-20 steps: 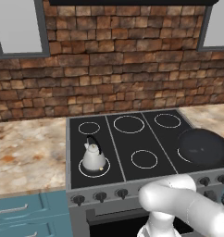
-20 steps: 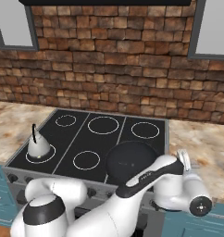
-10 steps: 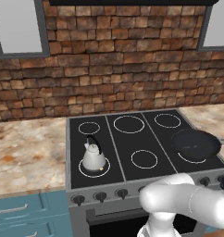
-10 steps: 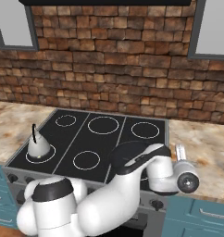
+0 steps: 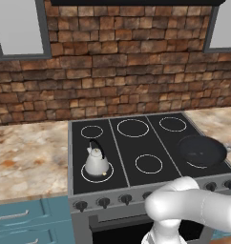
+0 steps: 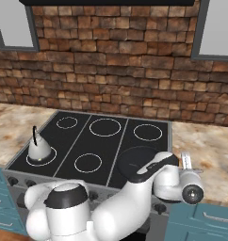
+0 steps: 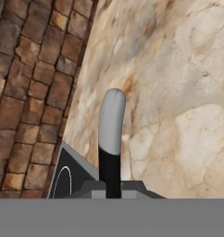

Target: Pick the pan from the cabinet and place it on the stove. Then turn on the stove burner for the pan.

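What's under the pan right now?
The pan sits over the stove's front-right ring; only an arc of that stove burner shows at its front edge. The rest is covered.

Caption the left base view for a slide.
Pan sits over the stove's front-right ring; kettle front-left.

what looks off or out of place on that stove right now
Little stands out. The pan sits at the front right of the stove, its handle jutting over the marbled counter beside it. The kettle stands upright on the front-left ring.
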Tool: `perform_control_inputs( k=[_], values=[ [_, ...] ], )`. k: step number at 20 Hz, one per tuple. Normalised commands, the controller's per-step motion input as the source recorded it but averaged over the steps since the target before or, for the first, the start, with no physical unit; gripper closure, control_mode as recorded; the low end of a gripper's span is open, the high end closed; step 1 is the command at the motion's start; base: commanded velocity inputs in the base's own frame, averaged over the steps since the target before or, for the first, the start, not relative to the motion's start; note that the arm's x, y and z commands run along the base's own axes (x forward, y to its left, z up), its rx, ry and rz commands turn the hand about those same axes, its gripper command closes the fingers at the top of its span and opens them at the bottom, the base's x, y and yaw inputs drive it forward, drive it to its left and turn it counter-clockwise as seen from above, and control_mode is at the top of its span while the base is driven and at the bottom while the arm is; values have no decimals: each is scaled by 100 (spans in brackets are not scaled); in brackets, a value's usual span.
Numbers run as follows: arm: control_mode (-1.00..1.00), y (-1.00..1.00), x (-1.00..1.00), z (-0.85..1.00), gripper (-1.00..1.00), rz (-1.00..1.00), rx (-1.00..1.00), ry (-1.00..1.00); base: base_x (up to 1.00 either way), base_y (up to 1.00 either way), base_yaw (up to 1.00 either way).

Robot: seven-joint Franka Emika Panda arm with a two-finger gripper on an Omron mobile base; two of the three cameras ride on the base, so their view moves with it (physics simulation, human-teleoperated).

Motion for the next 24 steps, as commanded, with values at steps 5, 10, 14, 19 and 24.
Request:
perform_control_inputs(
  k=[5,10,14,19,24],
  values=[
    [-100,-12,13,-22,100,0,0,0,0,0,0],
    [-100,-1,17,-17,100,0,0,0,0,0,0],
    [-100,0,15,-16,100,0,0,0,0,0,0],
    [-100,-7,8,-18,100,0,0,0,0,0,0],
    [-100,-11,0,-3,-100,0,0,0,0,0,0]
  ],
)
